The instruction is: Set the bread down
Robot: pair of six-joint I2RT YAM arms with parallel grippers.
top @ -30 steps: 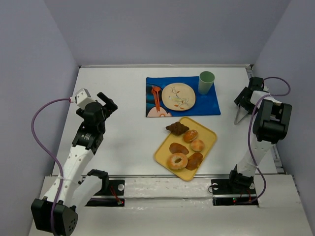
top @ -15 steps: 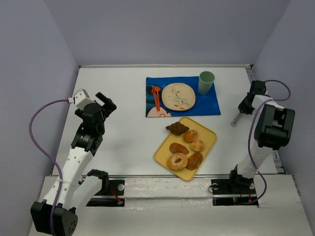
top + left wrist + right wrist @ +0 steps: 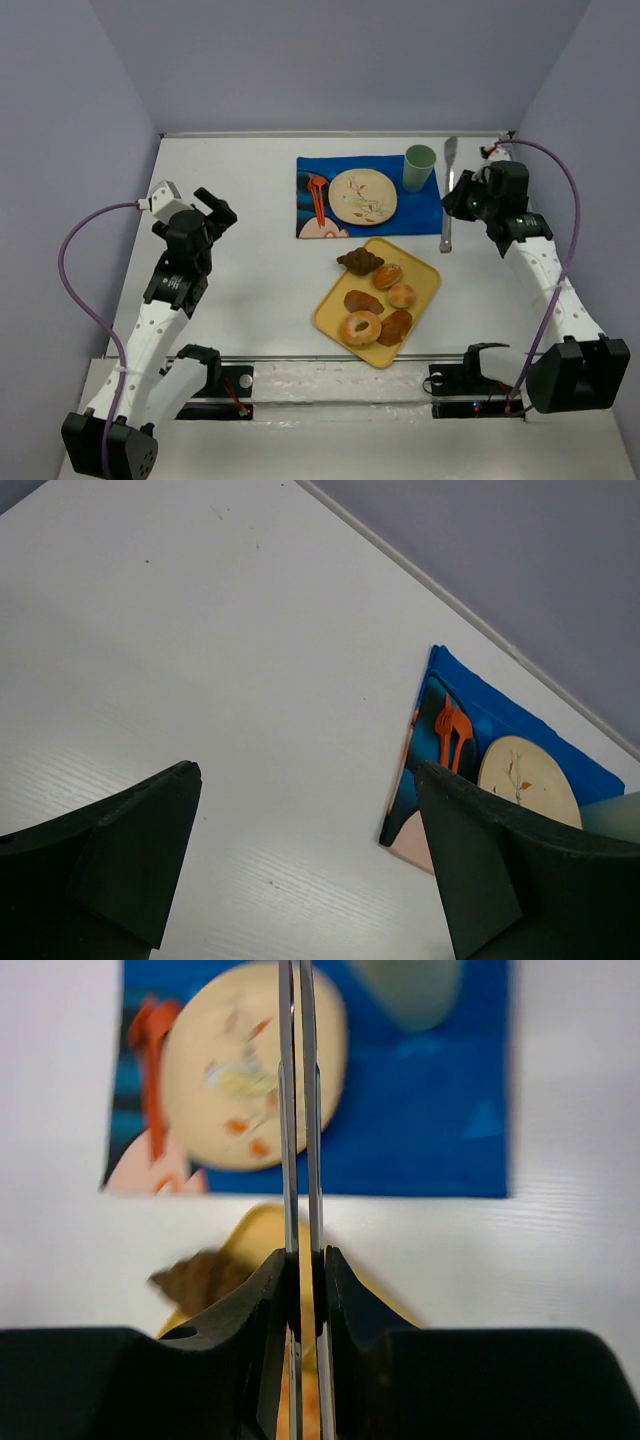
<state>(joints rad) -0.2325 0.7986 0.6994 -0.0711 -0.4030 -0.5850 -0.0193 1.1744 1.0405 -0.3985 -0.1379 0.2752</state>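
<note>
Your bread [image 3: 387, 275] sits on the yellow tray [image 3: 428, 272], just right of the frame's centre in the top view. It is the golden-brown bun with the darker top, in the upper half of the tray. Neither gripper touches it.

Just below and right of it lies a paler round bun [image 3: 401, 295]. To its upper left is a dark pastry [image 3: 360, 261] at the tray's upper-left edge. Below it lie an oval brown roll [image 3: 363, 301], a bagel [image 3: 360, 328] and a dark long roll [image 3: 396, 326].

Above the tray a blue mat [image 3: 425, 215] lies on the white table [image 3: 250, 180]. The mat carries a patterned plate [image 3: 363, 195], an orange fork [image 3: 318, 198] on the plate's left and a green cup [image 3: 420, 167] at its upper right corner.

Your right gripper [image 3: 455, 200] hangs just off the mat's right edge, above and right of the tray. Its fingers are pinched tight on metal tongs [image 3: 446, 225]. In the wrist view the two thin blades stand almost together between the pads, and the scene beyond them is blurred.

Your left gripper [image 3: 213, 208] is well away at middle left, over bare table. Its jaws stand wide, with nothing between them.
</note>
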